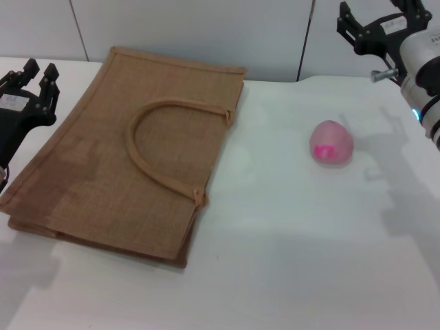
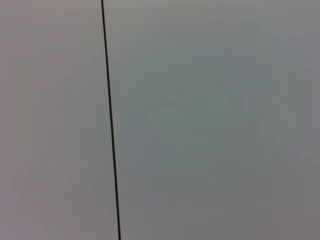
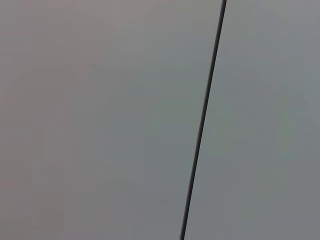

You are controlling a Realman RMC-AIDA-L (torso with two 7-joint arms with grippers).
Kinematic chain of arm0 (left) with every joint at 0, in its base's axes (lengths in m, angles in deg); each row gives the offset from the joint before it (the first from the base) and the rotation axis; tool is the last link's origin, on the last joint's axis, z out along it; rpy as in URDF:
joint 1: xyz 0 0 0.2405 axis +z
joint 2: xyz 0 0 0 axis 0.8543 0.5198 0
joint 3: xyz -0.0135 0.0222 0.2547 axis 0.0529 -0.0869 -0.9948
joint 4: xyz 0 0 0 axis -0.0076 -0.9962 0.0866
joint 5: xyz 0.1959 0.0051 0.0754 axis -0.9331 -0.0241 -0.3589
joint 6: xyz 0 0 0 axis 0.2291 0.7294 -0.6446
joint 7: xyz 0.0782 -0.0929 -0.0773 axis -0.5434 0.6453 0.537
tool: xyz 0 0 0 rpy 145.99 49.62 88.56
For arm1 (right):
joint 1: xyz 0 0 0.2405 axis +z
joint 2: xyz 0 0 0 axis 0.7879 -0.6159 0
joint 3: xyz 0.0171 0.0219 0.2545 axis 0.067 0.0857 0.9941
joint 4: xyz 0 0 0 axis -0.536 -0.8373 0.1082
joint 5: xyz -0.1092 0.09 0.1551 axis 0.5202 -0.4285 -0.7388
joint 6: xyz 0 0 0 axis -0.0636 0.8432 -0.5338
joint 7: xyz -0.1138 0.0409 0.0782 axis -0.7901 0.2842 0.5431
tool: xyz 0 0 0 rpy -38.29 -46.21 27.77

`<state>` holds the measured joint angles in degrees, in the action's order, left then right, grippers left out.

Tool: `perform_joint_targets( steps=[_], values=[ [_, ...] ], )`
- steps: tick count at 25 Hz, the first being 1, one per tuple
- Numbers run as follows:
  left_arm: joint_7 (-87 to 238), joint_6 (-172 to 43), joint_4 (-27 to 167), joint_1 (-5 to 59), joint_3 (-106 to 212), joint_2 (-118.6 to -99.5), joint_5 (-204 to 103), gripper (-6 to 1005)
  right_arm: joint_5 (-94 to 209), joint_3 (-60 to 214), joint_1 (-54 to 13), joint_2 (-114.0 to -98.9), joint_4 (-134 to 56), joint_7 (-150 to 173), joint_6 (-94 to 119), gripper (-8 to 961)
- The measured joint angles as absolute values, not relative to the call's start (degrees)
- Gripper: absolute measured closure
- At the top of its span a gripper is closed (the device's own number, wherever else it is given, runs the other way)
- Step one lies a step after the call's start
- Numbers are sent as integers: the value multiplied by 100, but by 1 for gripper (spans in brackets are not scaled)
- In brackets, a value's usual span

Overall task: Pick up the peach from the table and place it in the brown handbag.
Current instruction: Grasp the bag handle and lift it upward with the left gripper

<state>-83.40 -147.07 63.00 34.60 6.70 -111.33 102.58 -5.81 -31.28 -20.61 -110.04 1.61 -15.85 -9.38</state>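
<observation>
The pale-pink peach (image 1: pixel 332 142), marked with a magenta blotch, rests on the white table (image 1: pixel 289 234) right of centre. The brown handbag (image 1: pixel 103 172) lies flat on the left half of the table, one arched handle (image 1: pixel 148 148) on top. My right gripper (image 1: pixel 375 20) is raised at the top right, above and behind the peach, open and empty. My left gripper (image 1: pixel 31 72) hovers at the far left beside the bag's edge, open, holding nothing. Both wrist views show only a grey wall with a dark seam.
A grey panelled wall (image 1: pixel 206 27) runs behind the table's far edge. Bare white surface stretches between the bag and the peach and along the front.
</observation>
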Motion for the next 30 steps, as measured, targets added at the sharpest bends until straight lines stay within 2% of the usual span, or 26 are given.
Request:
perform_joint_targets(
  steps=[12,20,30],
  values=[
    [-7207,-14419,6228,3184,533,-11025,9482,703,-581,-3120,-1947,-10975,125,-1583,-541,91],
    [-5059,-13569,4548,3426,567,-11029,7270,704,-529,-3147,-1853,-10968,220,-1640,117,90],
    [-2673,-13454,3012,3656,857,-11031,5182,705,-499,-2750,-1812,-10968,931,-2743,2163,90]
  ],
)
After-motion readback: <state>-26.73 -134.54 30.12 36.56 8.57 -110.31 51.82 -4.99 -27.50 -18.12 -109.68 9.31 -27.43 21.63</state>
